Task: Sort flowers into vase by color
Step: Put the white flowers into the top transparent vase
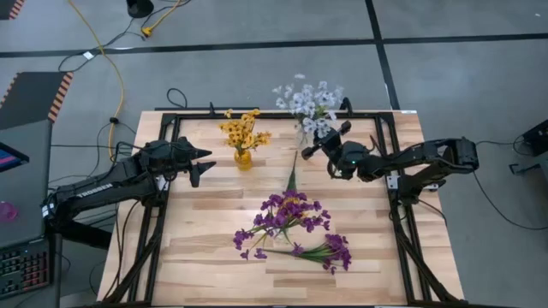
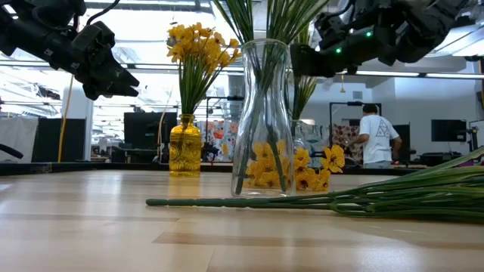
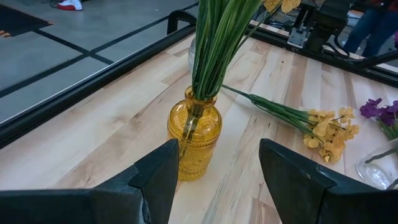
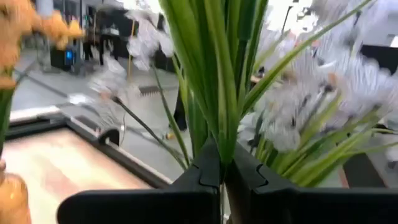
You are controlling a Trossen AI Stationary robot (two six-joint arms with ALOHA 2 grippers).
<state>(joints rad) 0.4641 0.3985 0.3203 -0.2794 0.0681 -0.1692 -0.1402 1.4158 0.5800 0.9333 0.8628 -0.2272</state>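
Observation:
A white flower bunch (image 1: pixel 308 103) stands upright at the far edge, and my right gripper (image 4: pixel 222 165) is shut on its stems. Yellow flowers (image 1: pixel 242 133) stand in an amber vase (image 3: pixel 194 140). My left gripper (image 3: pixel 217 146) hovers open just left of that vase, touching nothing. Purple flowers (image 1: pixel 291 212) stand in a clear vase (image 2: pixel 261 121) at mid-table. Another purple bunch (image 1: pixel 330 252) lies flat near the front, with its stem (image 2: pixel 242 202) along the table. One yellow sprig (image 3: pixel 326 127) lies on the wood to the right of the amber vase. My right gripper pinches the white bunch's green stems (image 4: pixel 219 118) between its two shut fingers, below the blossoms. The fingers come in roughly level from the table's right and lie across the stems. The bunch stands upright in the hold; its lower ends are in a clear vase.
A black metal frame (image 1: pixel 171 115) borders the tabletop on the left, far and right sides. Bare wood (image 1: pixel 205 248) lies at the near left. A person (image 2: pixel 376 136) stands in the room far behind the table.

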